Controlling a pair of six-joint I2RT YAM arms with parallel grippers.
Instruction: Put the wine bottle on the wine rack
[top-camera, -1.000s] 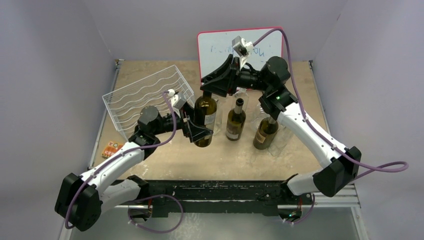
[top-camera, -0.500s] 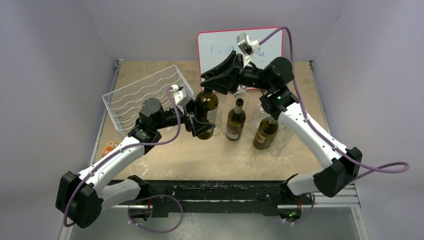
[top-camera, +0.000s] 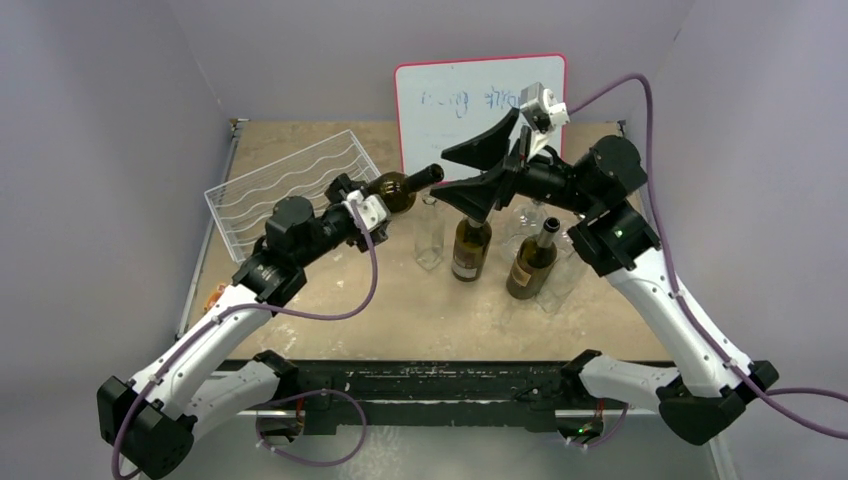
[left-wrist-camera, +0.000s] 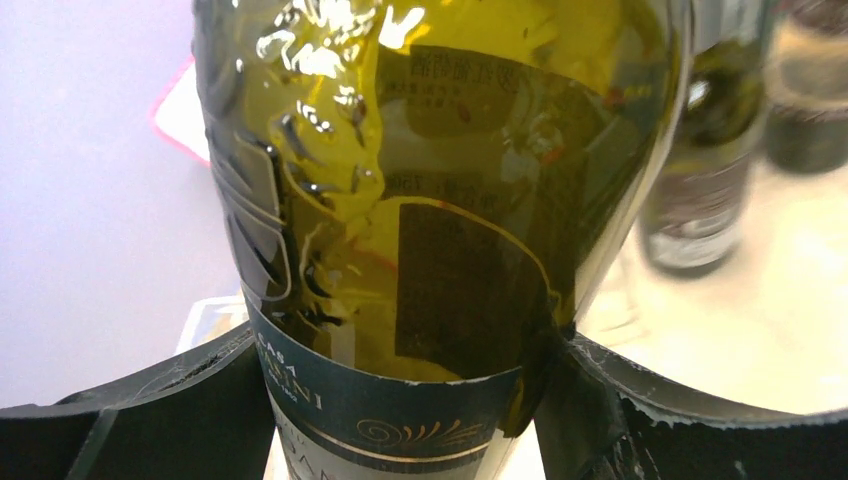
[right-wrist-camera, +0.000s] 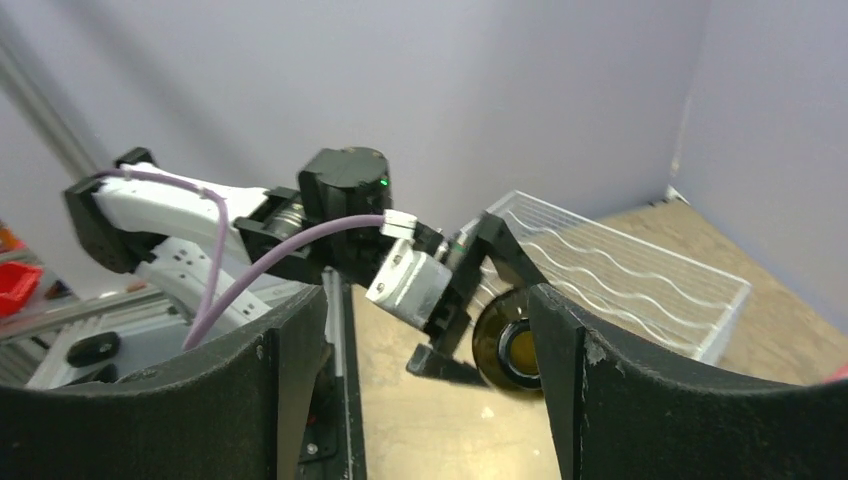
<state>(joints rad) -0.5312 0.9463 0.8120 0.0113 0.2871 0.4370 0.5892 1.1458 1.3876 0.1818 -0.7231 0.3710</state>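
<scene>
I see an olive-green glass wine bottle, its navy label band carrying gold swirls and white lettering, a white wire rack of wavy rods, and a red-edged whiteboard.

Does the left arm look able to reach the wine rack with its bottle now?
Probably yes: the left tool holds the wine bottle tipped over just beside the wine rack, and nothing stands between them.

The left hand is gripping an olive-green wine bottle that is filling most of the frame, its black fingers pressing against either side of the dark label band. Behind it on the right, another dark bottle is standing, blurred, on the pale table.
</scene>
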